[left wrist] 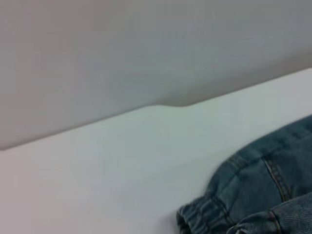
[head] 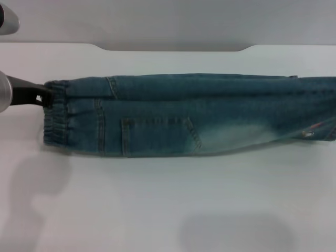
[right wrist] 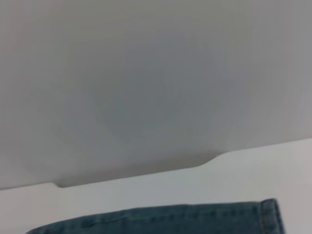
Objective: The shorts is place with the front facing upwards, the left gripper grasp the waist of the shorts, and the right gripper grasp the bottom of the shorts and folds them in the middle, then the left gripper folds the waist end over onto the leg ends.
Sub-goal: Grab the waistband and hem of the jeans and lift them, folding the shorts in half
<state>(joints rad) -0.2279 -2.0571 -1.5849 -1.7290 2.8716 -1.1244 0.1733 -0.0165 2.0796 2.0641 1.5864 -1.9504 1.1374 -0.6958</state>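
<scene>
The blue denim shorts [head: 184, 113] are held up, folded lengthwise in a long band above the white table [head: 157, 199]. Their elastic waist [head: 55, 113] is at the left and the leg ends [head: 315, 121] reach the right edge of the head view. My left gripper [head: 43, 97] sits at the far corner of the waist, touching the waistband. The left wrist view shows the gathered waistband [left wrist: 209, 214] held up above the table. A strip of the denim edge [right wrist: 170, 222] appears in the right wrist view. My right gripper is out of view.
A grey wall panel [head: 173, 21] rises behind the table's far edge, which has a shallow notch [head: 173, 48]. Part of a silver arm [head: 8, 21] shows at the upper left corner.
</scene>
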